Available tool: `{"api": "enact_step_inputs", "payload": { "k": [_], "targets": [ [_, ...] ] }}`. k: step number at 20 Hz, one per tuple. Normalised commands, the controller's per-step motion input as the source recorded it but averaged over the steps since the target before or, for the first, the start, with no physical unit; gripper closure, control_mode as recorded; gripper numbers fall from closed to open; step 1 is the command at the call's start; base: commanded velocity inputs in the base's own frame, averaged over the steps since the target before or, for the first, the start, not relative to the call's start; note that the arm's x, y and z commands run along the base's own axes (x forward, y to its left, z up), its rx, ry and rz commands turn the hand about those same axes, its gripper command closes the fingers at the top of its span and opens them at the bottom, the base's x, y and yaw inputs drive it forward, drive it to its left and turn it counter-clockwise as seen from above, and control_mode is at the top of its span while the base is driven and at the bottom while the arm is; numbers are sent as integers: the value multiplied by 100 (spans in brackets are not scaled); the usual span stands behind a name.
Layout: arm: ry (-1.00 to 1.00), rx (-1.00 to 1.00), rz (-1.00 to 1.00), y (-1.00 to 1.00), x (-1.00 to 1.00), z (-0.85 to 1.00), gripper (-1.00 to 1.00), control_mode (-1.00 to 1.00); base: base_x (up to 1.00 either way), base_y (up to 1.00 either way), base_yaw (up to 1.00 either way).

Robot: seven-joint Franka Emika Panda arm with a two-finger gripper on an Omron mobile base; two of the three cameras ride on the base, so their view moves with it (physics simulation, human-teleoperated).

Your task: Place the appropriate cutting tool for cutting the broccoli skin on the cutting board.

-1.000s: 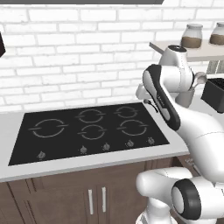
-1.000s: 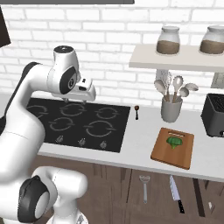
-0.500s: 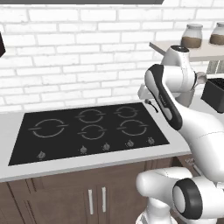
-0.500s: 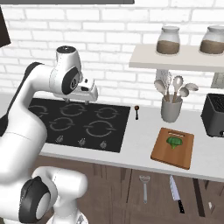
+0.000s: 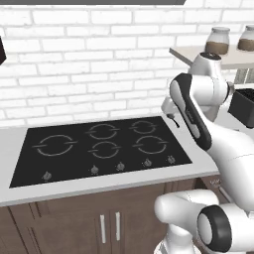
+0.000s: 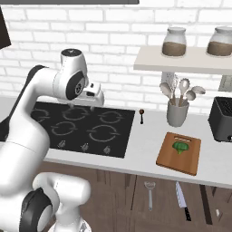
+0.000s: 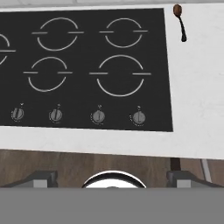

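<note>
gripper (image 6: 93, 107): hangs above the cooktop with its jaws spread wide, nothing between them

cooktop (image 7: 87, 65): black glass, right under the gripper, five burner rings and a row of knobs on the near edge

cutting board (image 6: 179, 152): orange-brown, flat on the table (image 6: 145, 145), well off to the gripper's right past the cooktop

broccoli (image 6: 181, 147): tiny green floret sitting on the board's far half

utensil pot (image 6: 177, 113): grey, behind the board, spoons and a whisk sticking up

small spoon (image 7: 179, 22): dark handle, brown head, lying on the table just beside the cooktop's right edge

knife (image 6: 181, 200): lying in the open drawer below the board, blade at the back, black handle at the front

peeler (image 6: 150, 194): lying just left of the knife

jars (image 6: 175, 42): two on the shelf up right
</note>
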Motion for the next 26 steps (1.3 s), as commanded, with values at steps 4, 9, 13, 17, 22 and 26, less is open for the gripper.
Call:
{"api": "enact_step_inputs", "payload": {
  "k": [4,9,13,17,22,26],
  "targets": [
    [0,0,0,-11,-48,-14,-100,-100,0,0,0],
    [0,0,0,-7,-63,-21,-100,-100,0,0,0],
    [0,-2,0,-6,-66,-29,-100,-100,0,0,0],
    [0,-4,0,-3,-65,-34,-100,-100,0,0,0],
    [0,-2,0,0,-29,-14,-100,-100,0,0,0],
    [0,0,0,0,0,0,-100,-100,0,0,0]
  ]
}}
